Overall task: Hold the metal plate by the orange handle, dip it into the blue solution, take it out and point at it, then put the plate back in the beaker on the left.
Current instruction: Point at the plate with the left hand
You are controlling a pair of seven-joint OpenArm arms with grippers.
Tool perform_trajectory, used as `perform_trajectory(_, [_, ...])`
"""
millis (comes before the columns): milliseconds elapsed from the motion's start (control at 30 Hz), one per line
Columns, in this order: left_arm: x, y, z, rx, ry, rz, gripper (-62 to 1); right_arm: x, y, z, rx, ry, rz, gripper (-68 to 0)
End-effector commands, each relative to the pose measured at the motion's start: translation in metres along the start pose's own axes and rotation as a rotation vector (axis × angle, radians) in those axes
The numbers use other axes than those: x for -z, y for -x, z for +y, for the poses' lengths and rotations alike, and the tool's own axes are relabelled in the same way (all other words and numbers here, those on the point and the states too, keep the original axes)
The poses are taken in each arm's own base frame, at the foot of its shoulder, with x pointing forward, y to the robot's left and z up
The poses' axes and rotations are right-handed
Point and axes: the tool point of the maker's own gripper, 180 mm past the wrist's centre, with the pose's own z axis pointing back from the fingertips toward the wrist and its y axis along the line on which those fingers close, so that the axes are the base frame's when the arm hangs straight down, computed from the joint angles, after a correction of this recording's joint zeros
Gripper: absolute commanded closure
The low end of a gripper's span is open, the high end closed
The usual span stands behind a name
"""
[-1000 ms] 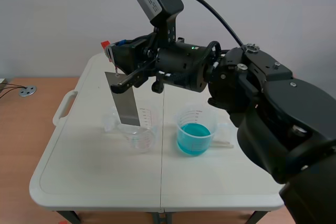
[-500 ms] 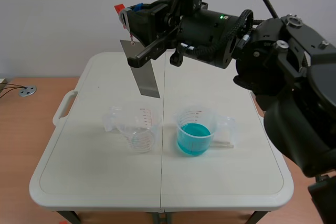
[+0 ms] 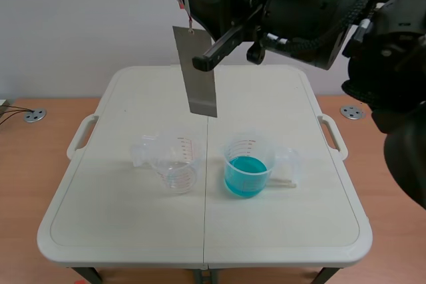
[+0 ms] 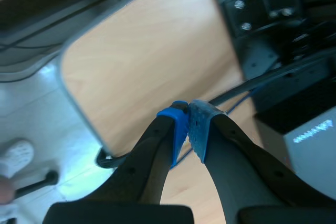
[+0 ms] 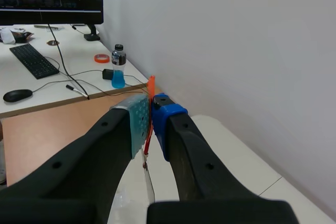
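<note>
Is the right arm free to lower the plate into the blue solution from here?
Likely yes: the right gripper holds the metal plate by its orange handle, high above the table, and nothing covers the blue solution beaker.

The metal plate (image 3: 200, 74) is smooth, dull grey — matt. The left beaker (image 3: 174, 164) and right beaker (image 3: 249, 149) are clear glossy plastic; the table (image 3: 120, 217) looks matt off-white plastic.

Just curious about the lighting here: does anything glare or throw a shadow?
Scene view: even light; the metal plate looks dull, no glare; the clear beaker throws only a faint shadow on the table. Right wrist view: the wall is evenly lit.
</note>
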Motion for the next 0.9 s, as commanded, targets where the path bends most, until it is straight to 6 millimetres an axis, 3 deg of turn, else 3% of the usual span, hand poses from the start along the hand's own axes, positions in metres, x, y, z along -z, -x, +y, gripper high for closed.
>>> perform_trajectory(0, [-0.006, -0.008, 0.013, 0.011, -0.028, -0.022, -1.7, -0.005, -0.015, -0.005, -0.029, 0.010, -0.035, -1.3])
perform_trajectory(233, [-0.032, -0.042, 0.073, 0.042, -0.183, -0.108, -1.7, -0.024, -0.025, -0.009, -0.067, 0.035, -0.034, -1.3])
perform_trajectory(367, [-0.057, -0.079, 0.108, 0.089, -0.276, -0.216, -1.7, -0.035, -0.028, -0.014, -0.068, 0.049, -0.031, -1.3])
perform_trajectory(500, [-0.084, -0.123, 0.129, 0.166, -0.340, -0.345, -1.7, -0.046, -0.029, -0.019, -0.064, 0.059, -0.025, -1.3])
perform_trajectory(667, [-0.109, -0.179, 0.123, 0.241, -0.332, -0.526, -1.7, -0.056, -0.029, -0.023, -0.064, 0.048, -0.011, -1.3])
perform_trajectory(867, [-0.127, -0.230, 0.082, 0.349, -0.218, -0.707, -1.6, -0.067, -0.028, -0.030, -0.069, 0.056, 0.007, -1.3])
